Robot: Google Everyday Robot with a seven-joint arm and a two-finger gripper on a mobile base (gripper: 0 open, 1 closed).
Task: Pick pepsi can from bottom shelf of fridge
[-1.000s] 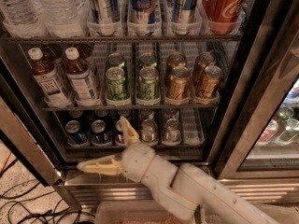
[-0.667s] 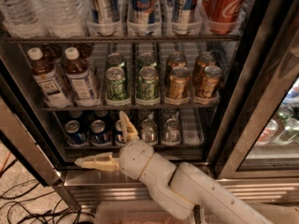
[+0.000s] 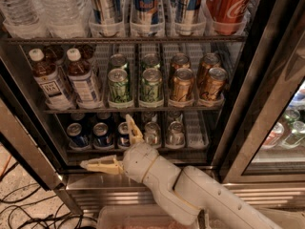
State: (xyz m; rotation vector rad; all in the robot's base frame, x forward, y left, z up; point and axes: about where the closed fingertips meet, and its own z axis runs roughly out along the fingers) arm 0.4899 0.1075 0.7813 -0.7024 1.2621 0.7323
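Claw, spread wide at lower left of frame, had edged slightly up and right within the last second, upper finger now overlapping the pepsi can on the bottom shelf; approach likely nearly complete, nothing gripped.

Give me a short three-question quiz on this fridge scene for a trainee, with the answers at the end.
1. True or false: the gripper is shut on a pepsi can.
2. What stands right of the pepsi cans on the bottom shelf? A) milk cartons B) silver-grey cans C) glass jars
3. Fill in: at the foot of the fridge, the gripper's fingers are spread ___, one pointing left and one pointing up.
Key: 1 false; 2 B; 3 open.
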